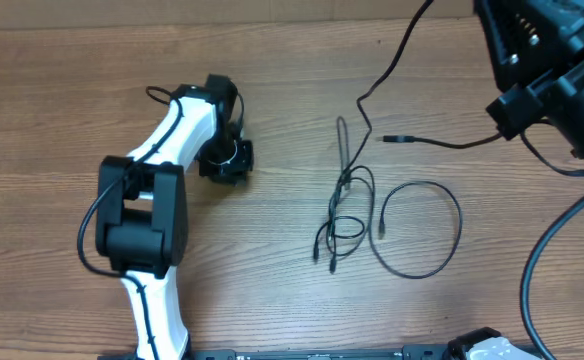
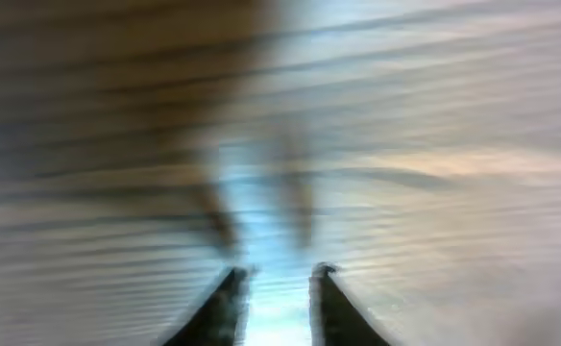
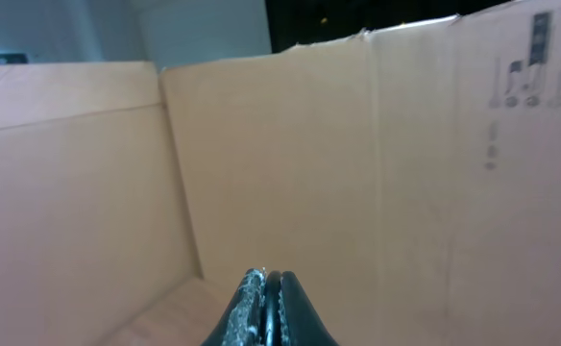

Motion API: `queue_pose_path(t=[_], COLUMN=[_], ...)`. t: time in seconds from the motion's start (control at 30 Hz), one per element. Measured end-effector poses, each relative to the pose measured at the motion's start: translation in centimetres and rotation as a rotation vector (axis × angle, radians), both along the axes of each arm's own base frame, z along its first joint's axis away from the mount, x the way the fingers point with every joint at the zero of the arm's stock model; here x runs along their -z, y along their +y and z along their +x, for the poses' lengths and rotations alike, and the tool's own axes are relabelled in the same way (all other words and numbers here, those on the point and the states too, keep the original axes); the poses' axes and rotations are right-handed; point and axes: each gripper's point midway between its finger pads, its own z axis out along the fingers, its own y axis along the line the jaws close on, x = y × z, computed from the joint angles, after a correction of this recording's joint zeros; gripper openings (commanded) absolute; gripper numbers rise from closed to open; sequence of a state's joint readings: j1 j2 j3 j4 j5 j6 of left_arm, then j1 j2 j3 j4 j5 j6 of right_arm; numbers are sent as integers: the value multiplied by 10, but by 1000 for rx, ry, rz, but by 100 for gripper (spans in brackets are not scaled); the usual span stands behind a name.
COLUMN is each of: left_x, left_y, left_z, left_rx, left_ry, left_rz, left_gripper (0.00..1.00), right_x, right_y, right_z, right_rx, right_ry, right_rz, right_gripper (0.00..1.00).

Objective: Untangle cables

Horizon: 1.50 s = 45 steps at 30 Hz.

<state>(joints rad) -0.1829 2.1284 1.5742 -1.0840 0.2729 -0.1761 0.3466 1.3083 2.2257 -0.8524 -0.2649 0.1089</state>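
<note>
Two arms are at the table: a white-and-black arm [image 1: 157, 190] at nine o'clock and a black arm [image 1: 552, 60] at two o'clock. There are two grippers, the left gripper [image 2: 276, 284] and the right gripper [image 3: 269, 288], with two fingers each. The thin cables [image 1: 343, 180] near centre number at least three; the knot hides an exact count. One loop [image 1: 460, 222] lies at four o'clock. Four plug ends [image 1: 397, 138] show. One thick cord [image 1: 528, 290] runs at four o'clock.

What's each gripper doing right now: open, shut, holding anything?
Left gripper: open, nothing between the fingers; the view is blurred.
Right gripper: closed, holding a thin black cable.
</note>
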Motion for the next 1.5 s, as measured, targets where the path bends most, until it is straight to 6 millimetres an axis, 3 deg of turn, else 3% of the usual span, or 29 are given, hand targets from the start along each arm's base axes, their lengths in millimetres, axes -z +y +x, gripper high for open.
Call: queue_pose_path(t=[0.07, 0.23, 0.4, 0.6, 0.63, 0.67, 0.7, 0.73, 0.83, 1.0, 1.17, 1.27, 1.37, 1.5], left_x=[-28, -74, -95, -109, -110, -110, -110, -109, -103, -71, -43, -41, -46, -50], left_y=[-22, -59, -99, -141, -147, -151, -154, -158, -161, -127, -55, 0, 42, 83], left_z=[5, 12, 16, 9, 6, 3, 1, -2, -9, -24, -41, -48, -47, -40], left_rx=[34, 72, 87, 122, 125, 123, 124, 123, 121, 63, 27, -21, -83, -193], left_ry=[-63, -155, -178, -176, -168, -155, -147, -137, -115, -46, 9, 31, 32, 22], left_rz=[-141, -386, -568, -663, -669, -671, -670, -666, -626, -360, 57, 322, 491, 595], left_gripper=[67, 74, 74, 71, 65, 50, 21, 4, 4, 4, 4, 4, 4, 4], right_x=[1, 0, 0, 0, 0, 0, 0, 1, 1, -3, -15, -22, -26, -32], right_y=[3, 13, 27, 38, 38, 39, 39, 40, 41, 39, 33, 26, 17, -5], right_z=[-1, -9, -23, -36, -37, -38, -39, -39, -40, -39, -35, -29, -21, -5], right_rx=[-18, -91, -210, -306, -311, -318, -323, -328, -334, -322, -273, -214, -138, 9], right_ry=[2, -7, -17, -24, -25, -25, -26, -26, -26, -40, -92, -113, -122, -136], right_rz=[-4, -10, -22, -33, -34, -34, -35, -36, -36, -33, -15, 0, 15, 32], right_gripper=[4, 4, 4, 4, 4, 4, 4, 4, 4, 4, 4, 4, 4, 4])
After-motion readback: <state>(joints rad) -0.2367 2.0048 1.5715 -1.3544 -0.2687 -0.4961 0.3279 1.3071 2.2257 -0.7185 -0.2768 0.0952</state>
